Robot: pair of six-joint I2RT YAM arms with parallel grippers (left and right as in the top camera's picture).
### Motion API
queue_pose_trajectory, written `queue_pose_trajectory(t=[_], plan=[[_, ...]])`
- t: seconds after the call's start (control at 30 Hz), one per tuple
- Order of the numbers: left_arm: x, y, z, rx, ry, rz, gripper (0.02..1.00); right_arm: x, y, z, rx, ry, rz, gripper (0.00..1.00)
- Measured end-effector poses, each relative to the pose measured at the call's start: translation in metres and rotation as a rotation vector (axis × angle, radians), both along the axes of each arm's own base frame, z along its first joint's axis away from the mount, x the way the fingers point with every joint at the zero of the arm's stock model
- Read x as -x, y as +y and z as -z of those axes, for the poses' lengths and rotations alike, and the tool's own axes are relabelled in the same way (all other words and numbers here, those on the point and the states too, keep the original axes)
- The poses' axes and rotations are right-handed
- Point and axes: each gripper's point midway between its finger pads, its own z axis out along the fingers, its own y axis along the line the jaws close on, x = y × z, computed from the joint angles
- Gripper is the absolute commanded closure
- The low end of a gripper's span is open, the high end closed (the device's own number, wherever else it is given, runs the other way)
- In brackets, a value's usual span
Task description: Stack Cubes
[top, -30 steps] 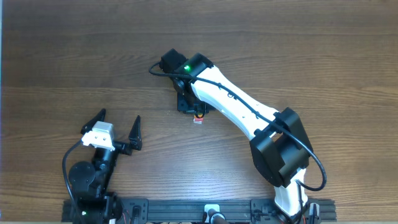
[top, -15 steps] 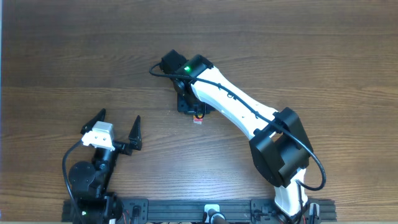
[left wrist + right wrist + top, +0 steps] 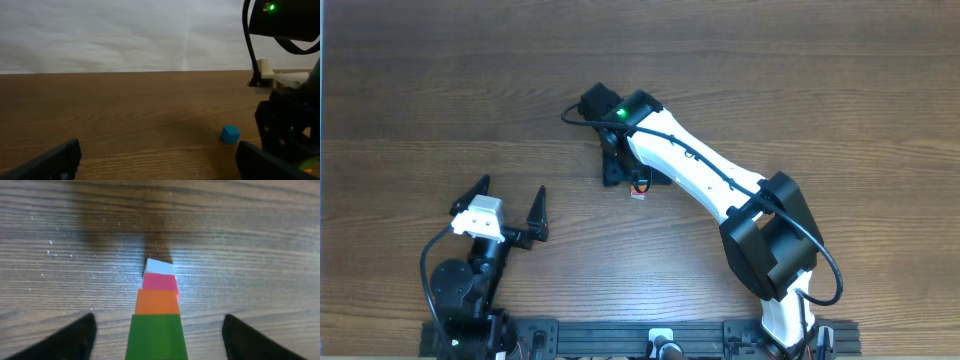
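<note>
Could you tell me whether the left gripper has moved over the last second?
No. In the top view the left gripper lies just where it was, open, no nearer to or farther from the black rail along the bottom edge.

Top view: even, diffuse overhead light on the bench [image 3: 840, 90]; shadows are soft and short.
Right wrist view: glare and bright specks on the wood beside the stack [image 3: 159, 297], with a dark shadow beyond it. The nearest green cube [image 3: 156, 335] is soft.
Left wrist view: dimmer, background blurred; the blue cube [image 3: 230, 134] is fairly sharp.
</note>
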Motion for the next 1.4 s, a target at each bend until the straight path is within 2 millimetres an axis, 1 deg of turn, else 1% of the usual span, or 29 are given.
queue_pose_trajectory(t=[0.13, 0.2, 0.23, 0.37, 0.53, 0.6, 0.63, 0.73, 0.83, 0.97, 1.03, 1.1, 1.2, 1.4], plan=[[0.0, 0.0, 0.0, 0.0, 0.0, 0.0, 0.02, 0.002, -0.003, -0.001, 0.006, 0.016, 0.004, 0.139], [0.0, 0.0, 0.0, 0.0, 0.0, 0.0, 0.02, 0.0, -0.005, -0.008, 0.008, 0.018, 0.003, 0.13], [0.0, 0.0, 0.0, 0.0, 0.0, 0.0, 0.02, -0.003, -0.005, -0.014, 0.002, 0.011, 0.003, 0.126], [0.0, 0.0, 0.0, 0.0, 0.0, 0.0, 0.023, -0.023, -0.002, -0.042, -0.03, -0.05, 0.002, 0.112], [0.0, 0.0, 0.0, 0.0, 0.0, 0.0, 0.023, -0.048, -0.005, -0.076, -0.065, -0.121, 0.0, 0.117], [0.0, 0.0, 0.0, 0.0, 0.0, 0.0, 0.02, -0.057, -0.005, -0.083, -0.072, -0.14, -0.005, 0.123], [0.0, 0.0, 0.0, 0.0, 0.0, 0.0, 0.02, -0.062, -0.005, -0.083, -0.075, -0.146, -0.005, 0.123], [0.0, 0.0, 0.0, 0.0, 0.0, 0.0, 0.02, -0.078, -0.001, -0.073, -0.068, -0.143, -0.013, 0.134], [0.0, 0.0, 0.0, 0.0, 0.0, 0.0, 0.02, -0.088, 0.0, -0.04, -0.029, -0.096, -0.024, 0.143], [0.0, 0.0, 0.0, 0.0, 0.0, 0.0, 0.02, -0.093, 0.002, -0.003, 0.007, -0.044, -0.035, 0.178], [0.0, 0.0, 0.0, 0.0, 0.0, 0.0, 0.02, -0.095, 0.002, 0.01, 0.016, -0.03, -0.041, 0.18], [0.0, 0.0, 0.0, 0.0, 0.0, 0.0, 0.02, -0.097, 0.001, 0.021, 0.023, -0.02, -0.041, 0.183], [0.0, 0.0, 0.0, 0.0, 0.0, 0.0, 0.02, -0.102, -0.001, 0.03, 0.026, -0.016, -0.033, 0.183], [0.0, 0.0, 0.0, 0.0, 0.0, 0.0, 0.02, -0.11, -0.008, 0.04, 0.027, -0.014, -0.014, 0.194]])
